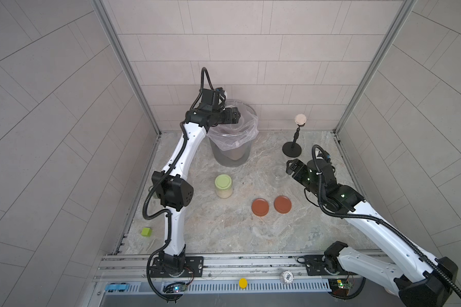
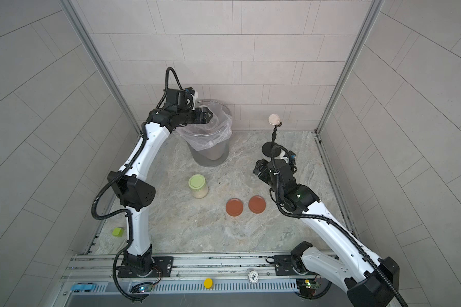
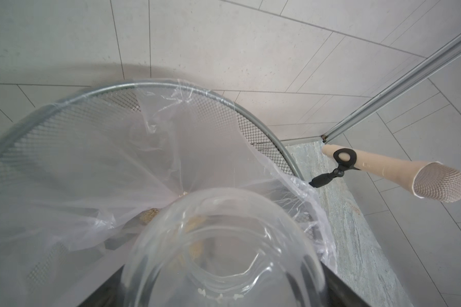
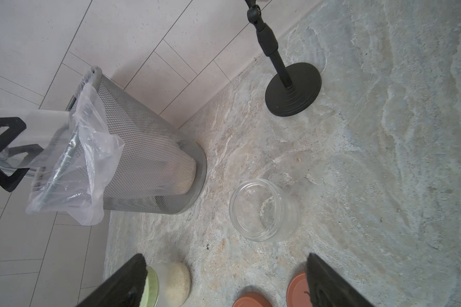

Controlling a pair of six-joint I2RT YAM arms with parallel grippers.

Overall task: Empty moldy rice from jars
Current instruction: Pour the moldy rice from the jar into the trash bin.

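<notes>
My left gripper [image 1: 236,116] is clamped on a small clear glass jar [image 3: 224,247], lidless and tipped on its side over the rim of a tall grey mesh bin [image 4: 149,148] lined with clear plastic. A few pale grains cling inside the jar. My right gripper [image 4: 225,259] hangs with jaws apart, holding nothing, above a second clear jar [image 4: 288,212], lidless and almost empty, upright on the marbled stone table [image 1: 224,226]. Pale rice [image 1: 225,195] partly fills a third jar [image 1: 223,187] mid-table, capped with a pale green lid [image 1: 223,182]. Two rust-red round lids [image 1: 260,207] lie flat nearby.
</notes>
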